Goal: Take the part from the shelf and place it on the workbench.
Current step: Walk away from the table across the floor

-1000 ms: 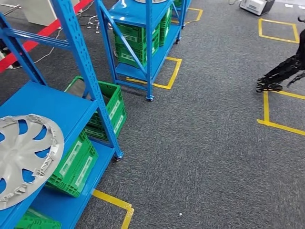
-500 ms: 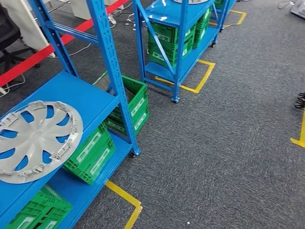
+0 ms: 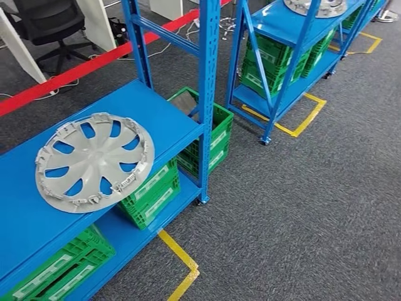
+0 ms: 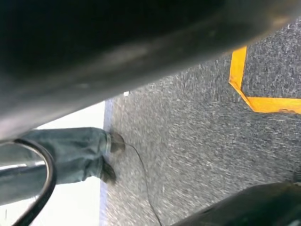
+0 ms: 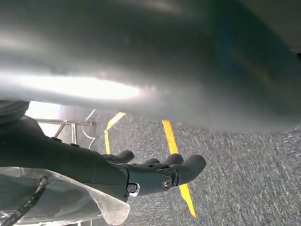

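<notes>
The part is a grey plastic wheel cover lying flat on the middle board of the near blue shelf, at the left of the head view. Nothing touches it. In the right wrist view my right hand hangs over grey carpet and yellow floor tape, its dark fingers stretched out and apart from the thumb, with nothing in them. A second grey wheel cover lies on top of the farther blue shelf.
Green crates sit on the near shelf's lower board, and another crate stands behind its upright post. Yellow tape marks the carpet. A red barrier tape and an office chair lie beyond. A person's leg stands nearby.
The whole picture has shifted: my view has swung left, so the near shelf and its wheel cover now sit further right and fuller in frame. The things themselves have not moved.
</notes>
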`<move>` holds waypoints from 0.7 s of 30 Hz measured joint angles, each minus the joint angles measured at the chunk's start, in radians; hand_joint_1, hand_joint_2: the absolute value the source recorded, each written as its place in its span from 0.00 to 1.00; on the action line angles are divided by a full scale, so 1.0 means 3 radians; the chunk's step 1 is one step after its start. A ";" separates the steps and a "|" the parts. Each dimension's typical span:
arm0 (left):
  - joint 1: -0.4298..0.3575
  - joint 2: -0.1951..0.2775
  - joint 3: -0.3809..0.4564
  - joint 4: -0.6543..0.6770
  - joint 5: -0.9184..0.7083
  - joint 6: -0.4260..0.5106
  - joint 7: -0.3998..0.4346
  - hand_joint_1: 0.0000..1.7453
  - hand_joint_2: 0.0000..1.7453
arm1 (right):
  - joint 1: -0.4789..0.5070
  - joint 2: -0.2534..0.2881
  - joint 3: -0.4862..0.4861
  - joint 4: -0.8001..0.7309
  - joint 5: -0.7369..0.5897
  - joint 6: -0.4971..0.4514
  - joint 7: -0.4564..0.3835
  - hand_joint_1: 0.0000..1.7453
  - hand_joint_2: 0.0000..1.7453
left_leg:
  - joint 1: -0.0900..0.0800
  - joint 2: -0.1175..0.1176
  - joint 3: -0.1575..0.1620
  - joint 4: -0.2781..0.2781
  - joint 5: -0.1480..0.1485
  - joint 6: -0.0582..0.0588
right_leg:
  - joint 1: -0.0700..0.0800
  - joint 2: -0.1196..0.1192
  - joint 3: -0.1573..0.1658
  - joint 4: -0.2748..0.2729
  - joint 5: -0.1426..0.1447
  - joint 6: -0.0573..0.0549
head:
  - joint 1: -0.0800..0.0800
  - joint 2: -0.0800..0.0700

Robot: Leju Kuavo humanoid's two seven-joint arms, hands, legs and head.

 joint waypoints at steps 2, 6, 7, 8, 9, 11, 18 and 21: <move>0.0005 -0.0002 0.0009 0.0000 -0.0001 0.0000 -0.0002 0.00 0.00 | 0.0006 0.0000 0.0000 0.0000 -0.0002 0.0004 -0.0001 0.00 0.00 | 0.0001 -0.0096 0.0005 0.0002 0.0000 0.0000 | -0.0002 0.0022 -0.0097 0.0115 0.0052 0.0003 | 0.0000 0.0000; 0.0001 -0.0007 0.0019 0.0000 -0.0001 0.0001 -0.0003 0.00 0.00 | 0.0007 0.0000 0.0000 0.0000 -0.0003 0.0006 -0.0004 0.00 0.00 | 0.0003 -0.0286 0.0010 0.0023 -0.0013 -0.0042 | -0.0029 0.0252 0.0223 -0.0681 0.0496 -0.0011 | -0.0001 0.0000; -0.0001 -0.0007 0.0020 0.0000 -0.0001 0.0002 -0.0003 0.00 0.00 | 0.0007 0.0000 0.0001 0.0000 -0.0004 0.0006 -0.0006 0.00 0.00 | 0.0005 -0.0325 -0.0003 0.0030 -0.0012 -0.0064 | -0.0032 0.0309 0.0270 -0.0774 0.0513 -0.0020 | -0.0001 0.0000; -0.0001 -0.0007 0.0021 0.0000 -0.0001 0.0003 -0.0003 0.00 0.00 | 0.0006 0.0000 0.0001 0.0000 -0.0004 0.0007 -0.0008 0.00 0.00 | 0.0009 -0.0361 -0.0017 0.0034 -0.0006 -0.0087 | -0.0029 0.0323 0.0287 -0.0795 0.0500 -0.0033 | -0.0003 0.0000; 0.0004 -0.0007 0.0023 0.0000 -0.0001 0.0004 -0.0003 0.00 0.00 | 0.0004 -0.0001 0.0001 0.0000 -0.0005 0.0007 -0.0011 0.00 0.00 | 0.0018 -0.0400 -0.0030 0.0031 0.0002 -0.0109 | -0.0023 0.0288 0.0296 -0.0798 0.0502 -0.0051 | -0.0004 0.0000; 0.0013 -0.0006 0.0029 0.0000 -0.0003 0.0018 -0.0006 0.00 0.00 | 0.0001 -0.0002 0.0000 0.0000 -0.0008 0.0002 -0.0019 0.00 0.00 | 0.0023 -0.0344 -0.0061 0.0084 -0.0035 -0.0149 | -0.0023 0.0200 0.0308 -0.0819 0.0512 -0.0094 | -0.0013 0.0000; 0.0010 -0.0011 0.0076 0.0000 -0.0007 0.0095 -0.0050 0.00 0.00 | 0.0016 -0.0002 0.0000 0.0000 -0.0031 -0.0010 -0.0070 0.00 0.00 | 0.0031 0.0021 -0.0412 0.0860 -0.0315 -0.0200 | -0.0008 -0.0165 0.0347 -0.0836 0.0475 -0.0161 | -0.0043 0.0000; 0.0007 -0.0013 0.0107 -0.0001 0.0016 0.0103 -0.0076 0.00 0.00 | 0.0009 -0.0001 0.0000 0.0000 -0.0033 -0.0023 -0.0087 0.00 0.00 | 0.0000 0.0223 -0.0085 0.0229 -0.0038 -0.0148 | 0.0008 -0.0280 0.0382 -0.0832 0.0440 -0.0132 | -0.0043 0.0000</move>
